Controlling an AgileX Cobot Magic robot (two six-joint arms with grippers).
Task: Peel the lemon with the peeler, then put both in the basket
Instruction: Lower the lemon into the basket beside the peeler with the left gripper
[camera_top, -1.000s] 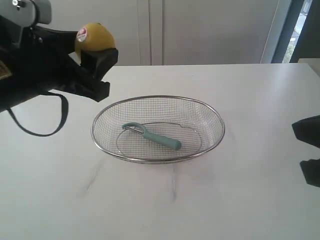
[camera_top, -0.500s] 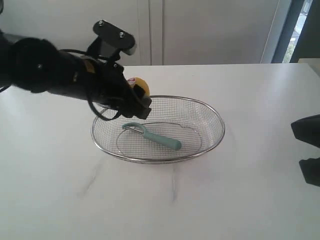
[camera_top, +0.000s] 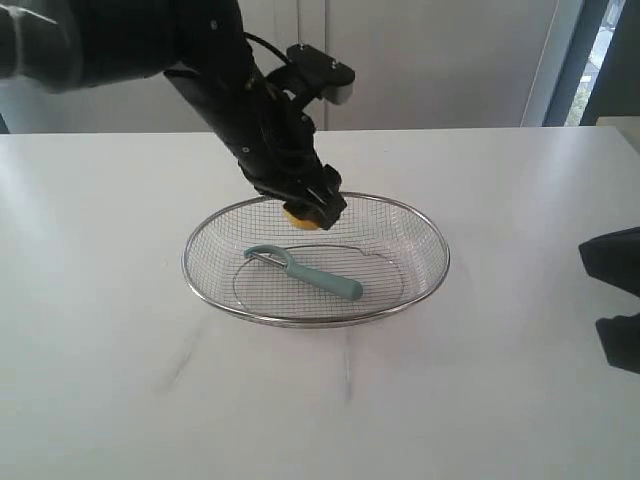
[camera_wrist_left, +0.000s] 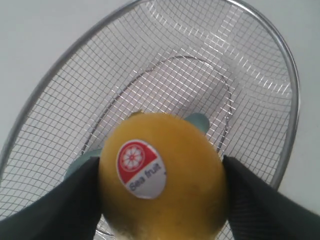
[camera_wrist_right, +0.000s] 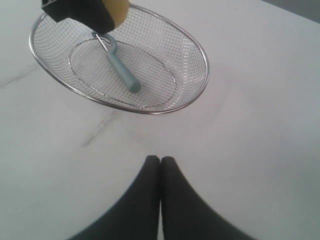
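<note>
My left gripper is shut on the lemon, a yellow fruit with a red-and-white sticker, and holds it just inside the back part of the wire basket. In the left wrist view the lemon sits between both black fingers above the mesh. The teal-handled peeler lies on the basket floor in front of the lemon, and its blade head points left. My right gripper is shut and empty above the bare table, to the right of the basket.
The white table has faint grey veins in front of the basket. A pale wall stands behind the table, with a window strip at the far right. The right arm shows as dark shapes at the exterior view's right edge.
My left arm has swung from high at the far left to over the basket, lowering the lemon toward its back part. The right gripper and the peeler have not moved.
</note>
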